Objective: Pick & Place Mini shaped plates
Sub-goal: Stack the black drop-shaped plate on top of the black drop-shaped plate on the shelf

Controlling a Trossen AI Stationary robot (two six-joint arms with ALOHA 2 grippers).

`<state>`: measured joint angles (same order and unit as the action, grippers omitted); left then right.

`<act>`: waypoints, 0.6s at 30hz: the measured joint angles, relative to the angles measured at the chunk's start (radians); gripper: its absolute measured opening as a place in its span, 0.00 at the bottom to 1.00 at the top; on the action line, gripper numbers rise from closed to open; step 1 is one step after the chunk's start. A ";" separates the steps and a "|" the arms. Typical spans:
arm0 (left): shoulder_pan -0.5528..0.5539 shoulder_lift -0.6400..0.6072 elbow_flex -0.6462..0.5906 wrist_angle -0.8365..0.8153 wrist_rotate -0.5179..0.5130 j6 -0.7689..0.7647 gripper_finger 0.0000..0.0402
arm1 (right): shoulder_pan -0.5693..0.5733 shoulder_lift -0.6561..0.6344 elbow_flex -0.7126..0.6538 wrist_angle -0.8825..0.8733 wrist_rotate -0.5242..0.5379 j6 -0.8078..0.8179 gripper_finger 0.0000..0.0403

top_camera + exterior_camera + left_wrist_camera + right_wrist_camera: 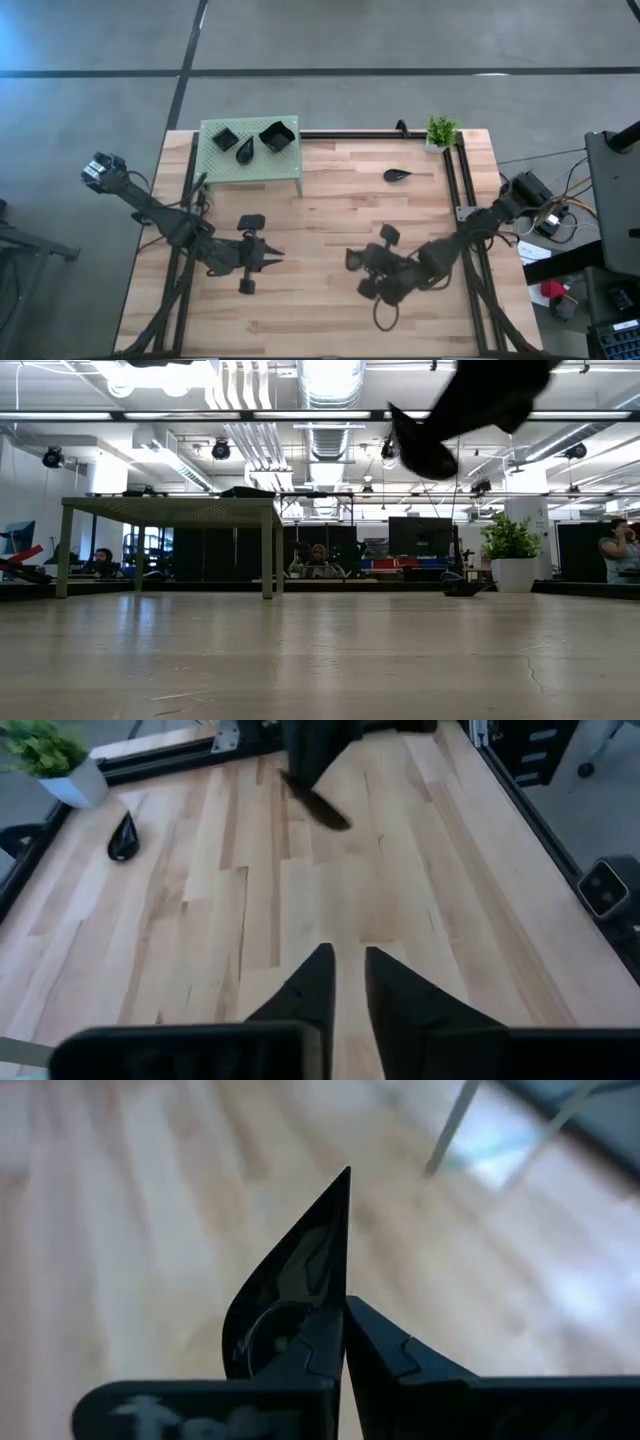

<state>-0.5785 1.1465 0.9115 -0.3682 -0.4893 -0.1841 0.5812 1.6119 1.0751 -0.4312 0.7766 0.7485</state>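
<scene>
Gripping a leaf-shaped plate, right arm raised over the table

Right gripper (345,1315) fingers are pinched on a black leaf-shaped plate (290,1295), which stands on edge between them, its tip beyond the fingertips, clear of the table (330,215); left gripper (347,970) fingers stand narrowly parted, holding nothing; a second leaf plate (397,176) lies well ahead of both; three plates (250,140) rest on the green stand (225,165) beyond the left fingers.

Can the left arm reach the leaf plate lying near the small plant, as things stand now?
Probably not easily. The leaf plate lies far across the table beside the plant, on the right arm's side. The left gripper hovers empty over bare wood; nothing blocks its way, but the right gripper, already holding a plate, is closer.
</scene>
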 joint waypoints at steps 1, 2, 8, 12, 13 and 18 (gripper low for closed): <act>0.001 0.000 0.000 0.005 -0.008 0.000 0.15 | -0.013 0.000 0.001 0.028 0.028 -0.025 0.02; 0.001 0.000 0.000 0.013 -0.023 0.000 0.16 | -0.027 0.000 0.001 0.062 0.061 -0.054 0.02; 0.003 0.048 0.000 0.153 -0.252 -0.046 0.21 | -0.100 0.010 -0.008 0.283 0.153 -0.251 0.02; 0.011 0.095 0.000 0.240 -0.345 0.006 0.20 | -0.138 0.010 -0.004 0.359 0.165 -0.307 0.02; 0.016 0.109 0.000 0.267 -0.347 0.020 0.20 | -0.144 0.010 -0.004 0.367 0.170 -0.315 0.02; 0.048 0.182 0.000 0.380 -0.347 0.037 0.20 | -0.166 0.009 -0.004 0.427 0.170 -0.373 0.02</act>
<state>-0.5300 1.3281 0.9112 0.0118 -0.8365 -0.1467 0.4157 1.6211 1.0706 -0.0041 0.9470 0.3753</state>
